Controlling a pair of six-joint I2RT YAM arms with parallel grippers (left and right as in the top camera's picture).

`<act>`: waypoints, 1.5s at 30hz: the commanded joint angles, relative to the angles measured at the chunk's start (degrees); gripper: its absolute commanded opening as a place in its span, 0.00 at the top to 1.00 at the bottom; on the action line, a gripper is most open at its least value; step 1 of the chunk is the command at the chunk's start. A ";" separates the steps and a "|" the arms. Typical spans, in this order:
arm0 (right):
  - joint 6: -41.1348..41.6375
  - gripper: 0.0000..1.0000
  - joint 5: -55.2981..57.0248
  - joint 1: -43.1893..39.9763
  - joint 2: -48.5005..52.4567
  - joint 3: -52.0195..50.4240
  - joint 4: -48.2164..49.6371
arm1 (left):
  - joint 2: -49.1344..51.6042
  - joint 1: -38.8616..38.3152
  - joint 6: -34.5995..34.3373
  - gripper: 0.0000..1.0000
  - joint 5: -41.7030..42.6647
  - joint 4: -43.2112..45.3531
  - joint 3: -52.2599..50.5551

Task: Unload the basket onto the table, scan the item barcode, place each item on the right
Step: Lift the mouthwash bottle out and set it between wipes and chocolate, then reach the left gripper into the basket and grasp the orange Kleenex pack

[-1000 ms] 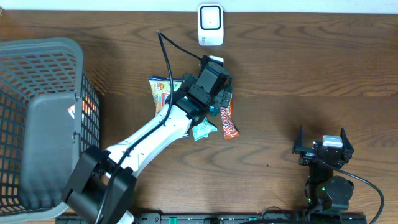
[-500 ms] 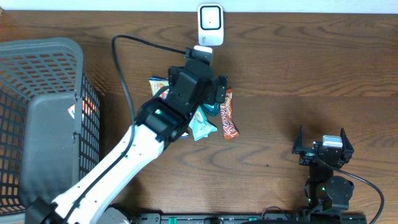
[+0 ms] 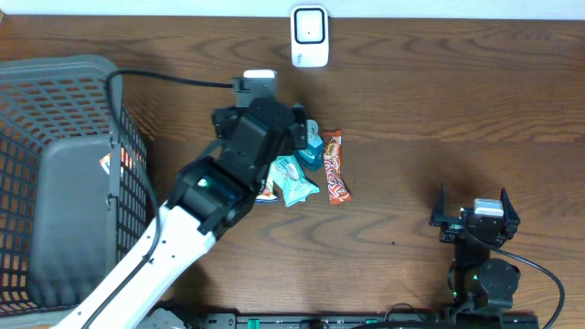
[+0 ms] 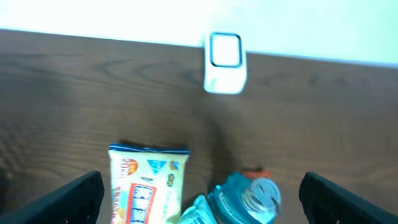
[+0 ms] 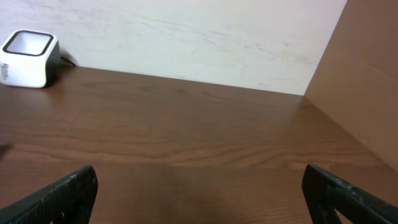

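Grey mesh basket (image 3: 55, 67), contents unclear, snack packets (image 3: 297, 183) nearby, both jaws spread wide.

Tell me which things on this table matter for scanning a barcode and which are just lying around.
For the job: white scanner; snack packets; orange bar.
Lying about: grey basket, though scanned items may go there.

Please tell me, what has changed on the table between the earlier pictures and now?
The left gripper, jaws open and empty, shifted a little to the left, still above the snack packets. Nothing was taken hold of. The snack packets, the barcode scanner and the parked right gripper stayed in place.
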 commanded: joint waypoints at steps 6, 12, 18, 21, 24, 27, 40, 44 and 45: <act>-0.39 0.01 0.42 -0.24 -0.24 -0.04 -0.20 | -10.36 7.67 -6.49 0.00 -4.20 -2.95 0.33; -0.39 0.01 0.44 -0.24 -0.24 -0.04 -0.20 | -16.68 16.41 -7.54 0.00 -4.17 -7.72 0.33; -0.39 0.01 0.44 -0.24 -0.24 -0.04 -0.20 | -19.19 29.81 -11.98 0.02 -4.15 -14.95 0.33; -0.39 0.01 0.44 -0.24 -0.24 -0.04 -0.20 | -19.10 37.66 -12.74 0.02 -3.48 -17.68 0.33; -0.39 0.01 0.44 -0.24 -0.24 -0.04 -0.20 | -18.62 46.10 -12.74 0.02 1.55 -19.17 0.31; -0.39 0.01 0.44 -0.24 -0.24 -0.04 -0.20 | -16.90 57.55 -12.72 0.02 10.36 -19.15 0.31; -0.39 0.01 0.44 -0.24 -0.24 -0.04 -0.20 | 11.15 76.52 -0.83 0.02 38.32 -24.74 0.31; -0.39 0.01 0.44 -0.24 -0.24 -0.04 -0.20 | 19.43 76.39 2.58 0.02 38.51 -24.17 0.31; -0.39 0.01 0.44 -0.24 -0.24 -0.04 -0.20 | 21.00 76.39 3.72 0.02 38.47 -23.71 0.31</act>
